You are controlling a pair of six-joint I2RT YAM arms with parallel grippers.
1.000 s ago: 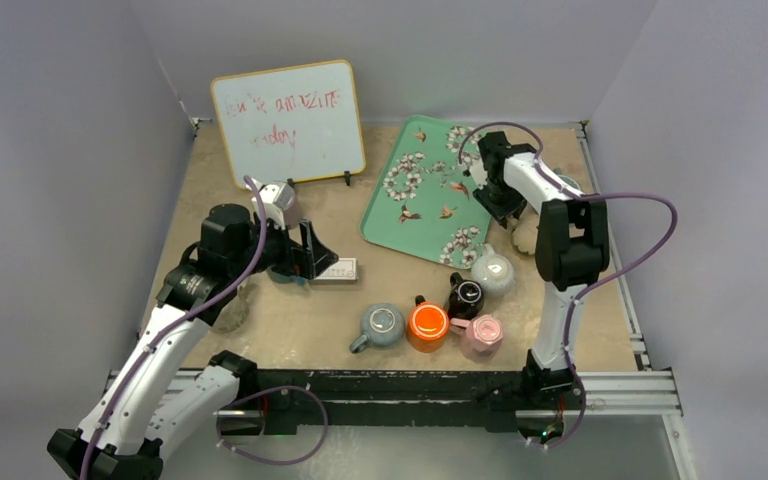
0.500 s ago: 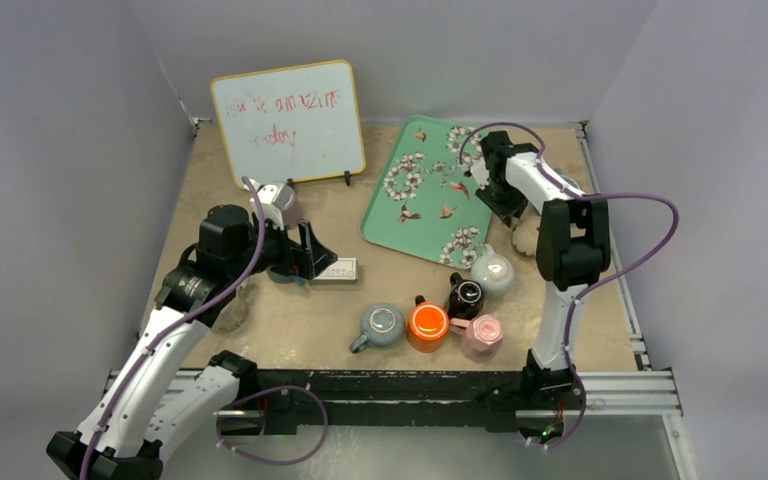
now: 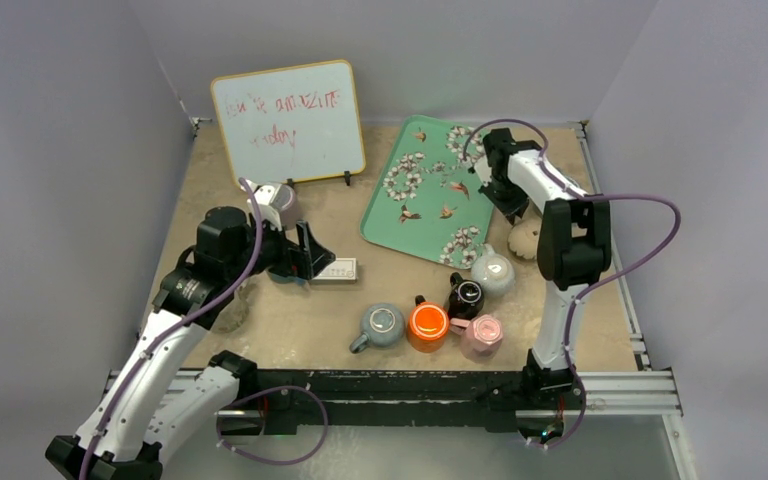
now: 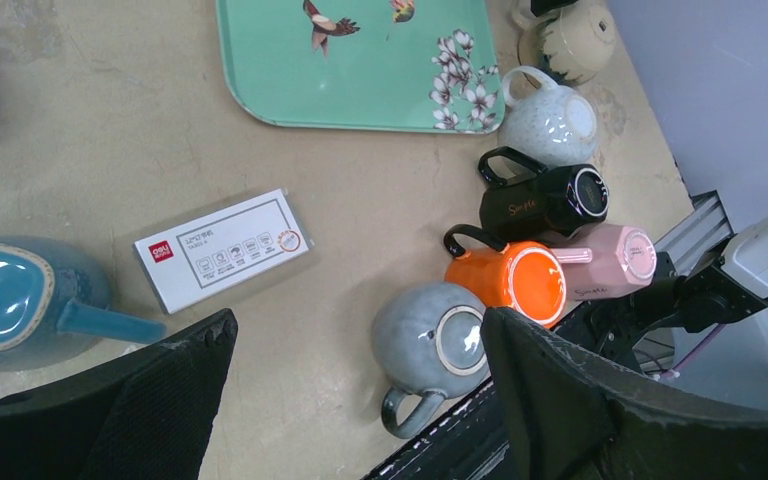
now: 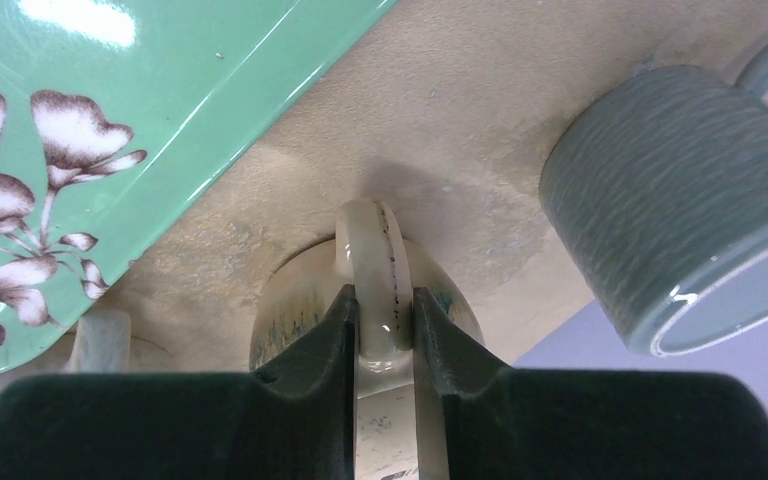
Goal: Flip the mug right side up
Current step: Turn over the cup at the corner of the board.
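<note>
The mug [image 3: 526, 238] is cream and speckled and rests on the table just off the right edge of the green tray [image 3: 410, 200]. In the left wrist view the mug [image 4: 572, 36] shows its foot ring. My right gripper [image 5: 385, 305] is shut on its looped handle [image 5: 370, 262], with both pads pressed against the loop. From above, the right gripper [image 3: 513, 207] reaches down at the mug's far side. My left gripper [image 4: 360, 335] hangs open over the table's left half and holds nothing.
Near the front edge stand a grey mug [image 3: 380, 325], an orange mug [image 3: 427, 322], a black mug [image 3: 465, 296], a pink mug [image 3: 482, 333] and a white speckled mug [image 3: 493, 271]. A ribbed grey mug [image 5: 680, 195] lies right of the held one. A whiteboard [image 3: 287, 122], a card box [image 3: 340, 270] and a blue pot [image 4: 15, 310] are on the left.
The right jaws have closed on the mug's handle, and the right wrist has shifted slightly toward the back, baring more of the mug from above. The left arm has barely moved.
</note>
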